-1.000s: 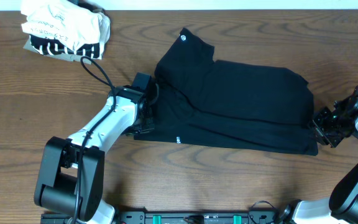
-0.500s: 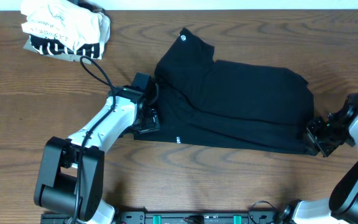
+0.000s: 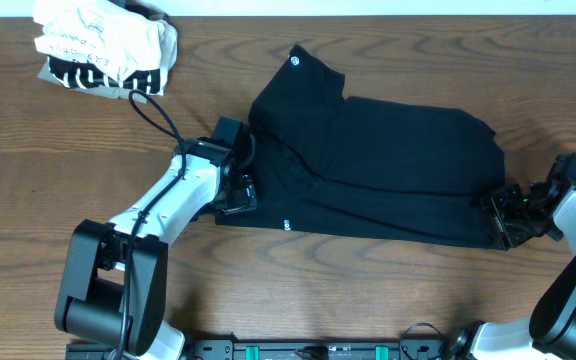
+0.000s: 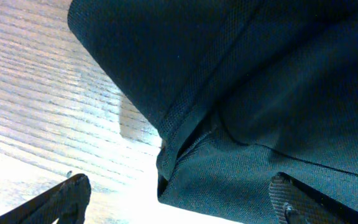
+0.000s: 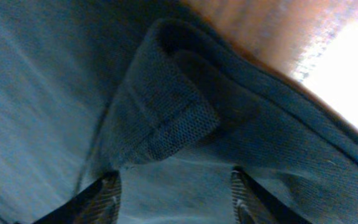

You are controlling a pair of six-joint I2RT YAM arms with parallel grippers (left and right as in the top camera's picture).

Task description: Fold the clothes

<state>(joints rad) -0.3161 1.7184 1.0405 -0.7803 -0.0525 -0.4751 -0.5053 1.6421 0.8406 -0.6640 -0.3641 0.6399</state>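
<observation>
shirt [image 5: 166,118] hem curled, seemingly unheld, overhead hides

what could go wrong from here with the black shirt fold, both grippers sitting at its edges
1. The left gripper stands open at the large black soft-fabric shirt's left hem, layers stacked between its fingers; closing could catch one layer only, skewing the fold.
2. The right gripper faces a curled, rolled hem corner; a grasp there may slip or keep the curl.
3. The white folded bundle with black lettering lies near; a wide swing might hit it.
</observation>
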